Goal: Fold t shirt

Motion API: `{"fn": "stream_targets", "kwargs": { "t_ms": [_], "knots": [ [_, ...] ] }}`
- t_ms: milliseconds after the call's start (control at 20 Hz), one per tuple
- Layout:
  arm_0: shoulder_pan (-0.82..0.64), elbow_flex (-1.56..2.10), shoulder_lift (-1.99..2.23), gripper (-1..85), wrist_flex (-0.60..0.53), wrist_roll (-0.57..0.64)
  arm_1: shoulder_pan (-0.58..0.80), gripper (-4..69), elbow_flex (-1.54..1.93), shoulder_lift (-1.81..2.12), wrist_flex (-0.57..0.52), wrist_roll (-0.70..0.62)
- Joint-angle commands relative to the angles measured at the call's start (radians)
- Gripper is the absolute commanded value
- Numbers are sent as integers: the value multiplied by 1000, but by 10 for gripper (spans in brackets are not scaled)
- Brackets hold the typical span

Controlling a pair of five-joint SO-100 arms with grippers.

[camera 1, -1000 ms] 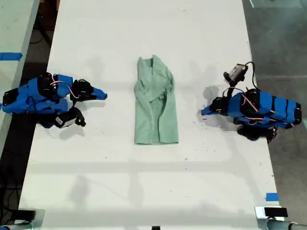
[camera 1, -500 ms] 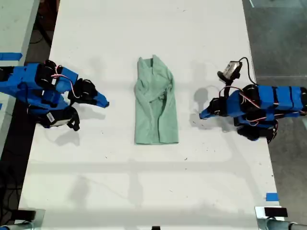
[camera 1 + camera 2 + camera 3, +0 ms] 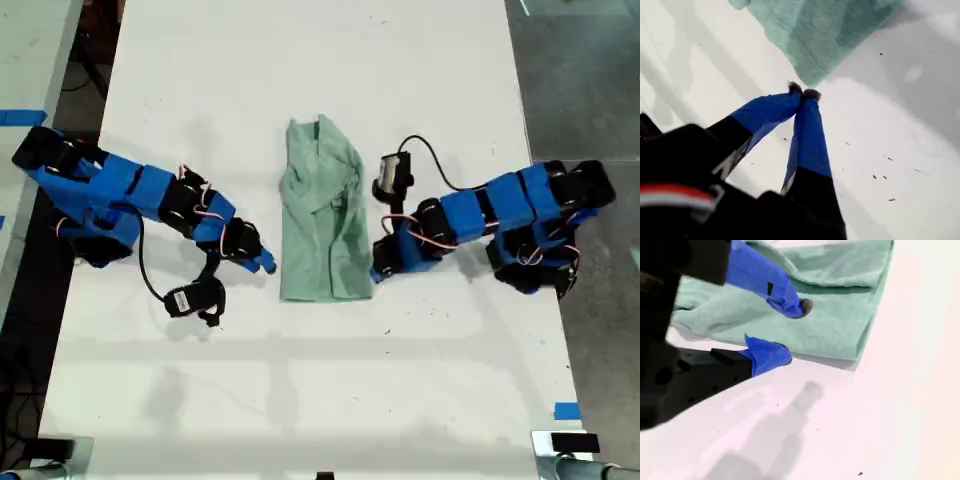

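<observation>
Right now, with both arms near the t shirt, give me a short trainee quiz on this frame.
1. True or false: my first gripper is shut, its tips by a corner of the t shirt.
2. My second gripper is: A) open at the shirt's edge; B) shut on the shirt; C) out of view.
3. Fill in: the shirt lies on a white ____.
Key: 1 true; 2 A; 3 table.

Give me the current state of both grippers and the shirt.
my first gripper: shut, holding nothing, tips close to a corner of the t shirt.
my second gripper: open, one finger over the cloth, the other at its edge.
t shirt: lying on the table, wrinkled, folded into a narrow strip, not gripped.
</observation>
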Motion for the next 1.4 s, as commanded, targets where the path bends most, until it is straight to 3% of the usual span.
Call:
{"fn": "stream_targets", "kwargs": {
  "t_ms": [0,100,300,500,800,1150,1200,1250,1300,1350],
  "knots": [
    [28,-173,-149,165,-18,15,-25,144,-189,-120,34,9],
    [41,-337,-304,173,8,32,-26,171,-209,-179,38,17],
    [41,-721,-620,190,170,58,-32,218,-196,-218,52,37],
    [31,-753,-666,191,210,43,-38,223,-199,-206,101,54],
    [29,-742,-584,189,336,-74,-38,223,-196,-207,115,61],
    [-9,-758,-733,190,270,-84,-37,221,-186,-296,72,66],
    [-14,-759,-750,178,259,-75,-34,221,-184,-305,64,61],
    [-20,-765,-769,127,256,-71,-31,221,-184,-311,60,58],
    [-23,-769,-781,22,255,-77,-28,221,-184,-313,57,55],
    [-23,-770,-787,0,250,-78,-28,220,-184,-314,57,55]
  ]
}}
